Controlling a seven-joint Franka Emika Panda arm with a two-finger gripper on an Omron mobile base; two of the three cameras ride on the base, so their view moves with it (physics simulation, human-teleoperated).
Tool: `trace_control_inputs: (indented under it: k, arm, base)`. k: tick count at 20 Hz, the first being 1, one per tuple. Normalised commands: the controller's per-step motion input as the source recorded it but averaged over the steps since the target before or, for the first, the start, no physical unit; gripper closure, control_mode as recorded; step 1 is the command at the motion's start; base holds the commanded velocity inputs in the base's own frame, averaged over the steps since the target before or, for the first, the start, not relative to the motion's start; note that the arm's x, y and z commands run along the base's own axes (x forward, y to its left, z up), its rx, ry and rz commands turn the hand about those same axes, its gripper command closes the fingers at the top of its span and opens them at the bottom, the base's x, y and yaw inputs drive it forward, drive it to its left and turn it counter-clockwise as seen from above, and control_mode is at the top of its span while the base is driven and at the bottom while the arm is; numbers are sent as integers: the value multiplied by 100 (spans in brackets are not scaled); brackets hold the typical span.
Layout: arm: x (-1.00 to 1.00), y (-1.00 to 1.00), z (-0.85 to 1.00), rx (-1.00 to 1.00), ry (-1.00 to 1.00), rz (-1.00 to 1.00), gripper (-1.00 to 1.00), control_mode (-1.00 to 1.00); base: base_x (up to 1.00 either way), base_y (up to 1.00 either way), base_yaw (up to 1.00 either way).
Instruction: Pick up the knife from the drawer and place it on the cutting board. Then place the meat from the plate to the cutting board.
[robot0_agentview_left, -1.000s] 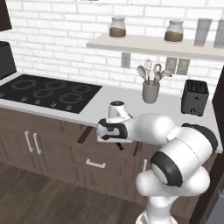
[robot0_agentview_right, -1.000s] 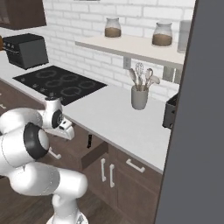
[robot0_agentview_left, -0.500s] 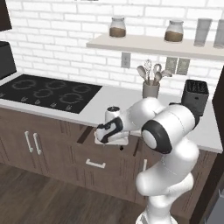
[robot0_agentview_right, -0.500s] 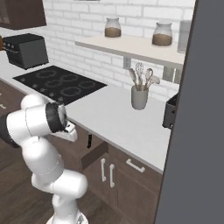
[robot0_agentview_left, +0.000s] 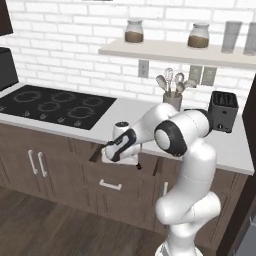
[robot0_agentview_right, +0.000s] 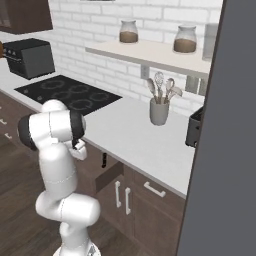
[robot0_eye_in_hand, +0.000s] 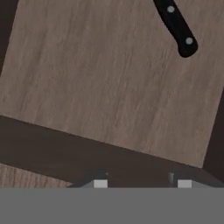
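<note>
The dark brown drawer (robot0_agentview_left: 116, 176) stands pulled open under the counter, its short white bar handle (robot0_agentview_left: 110, 185) facing out. My gripper (robot0_agentview_left: 119, 156) hangs over the drawer's opening, pointing down into it. In the hand view the knife's black handle (robot0_eye_in_hand: 177, 26) with two rivets lies on the drawer's wooden floor (robot0_eye_in_hand: 105, 78) at the upper right; its blade runs off the frame. My gripper (robot0_eye_in_hand: 142, 183) is open, its fingertips (robot0_eye_in_hand: 100, 183) far from the handle with nothing between them. The cutting board, plate and meat are out of view.
A black cooktop (robot0_agentview_left: 55, 105) sits left of the drawer. On the counter behind stand a grey utensil cup (robot0_agentview_left: 172, 100) and a black toaster (robot0_agentview_left: 222, 111). A shelf (robot0_agentview_left: 175, 50) holds jars. A tall dark panel (robot0_agentview_right: 230, 150) blocks the right.
The arm's elbow and shoulder have swung upright toward the counter. The hand has stayed over the open drawer, drifting slightly left and lower.
</note>
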Motion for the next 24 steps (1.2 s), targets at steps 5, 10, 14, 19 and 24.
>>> trace_control_inputs:
  k: [5,10,14,19,24]
  arm:
    - [-97,72,-70,0,22,-3,-100,-100]
    - [-100,86,-83,0,19,0,-100,-100]
    - [-100,99,-56,-2,1,0,-100,-100]
    - [-100,100,-38,-7,-12,0,-100,-100]
    - [-100,100,-19,-8,-14,0,-100,-100]
  base:
    - [0,0,0]
    - [0,0,0]
    - [0,0,0]
    - [0,0,0]
    - [0,0,0]
